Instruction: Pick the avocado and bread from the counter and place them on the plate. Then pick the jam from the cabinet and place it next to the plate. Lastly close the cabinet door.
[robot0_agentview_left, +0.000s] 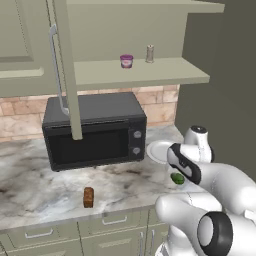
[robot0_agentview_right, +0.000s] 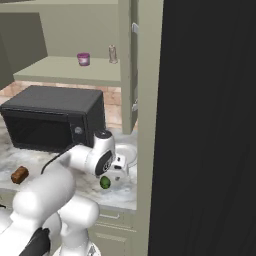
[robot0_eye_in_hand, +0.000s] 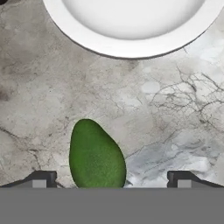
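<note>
The counter (robot0_agentview_left: 45, 175) is bounded at the back by a brick wall and a black microwave (robot0_agentview_left: 95, 130), and at the front by its own edge above the green drawers. At the right end a tall dark wall is seen, and the plate (robot0_agentview_left: 156, 150) is set close to that corner. A wide bare stretch of stone is left in front of the microwave. Up above, the cabinet door (robot0_agentview_left: 67, 70) is swung out over the microwave, so the air there is partly blocked.

One avocado (robot0_eye_in_hand: 96, 157) is counted, one bread (robot0_agentview_left: 88, 197), one plate, one jam (robot0_agentview_left: 126, 61) and one thin shaker (robot0_agentview_left: 149, 54). The jam and the shaker are stood near each other on the shelf inside the cabinet (robot0_agentview_left: 140, 72). The bread is laid flat near the front edge of the counter, well apart from the plate. The avocado is laid on the stone near the plate (not on it), with bare counter between them.

The gripper (robot0_eye_in_hand: 111, 177) is held wide open above the avocado. Nothing is held in it. The avocado is seen between the two fingertips (robot0_eye_in_hand: 41, 178), closer to the left one in the hand view, and whether it is touched cannot be told.
</note>
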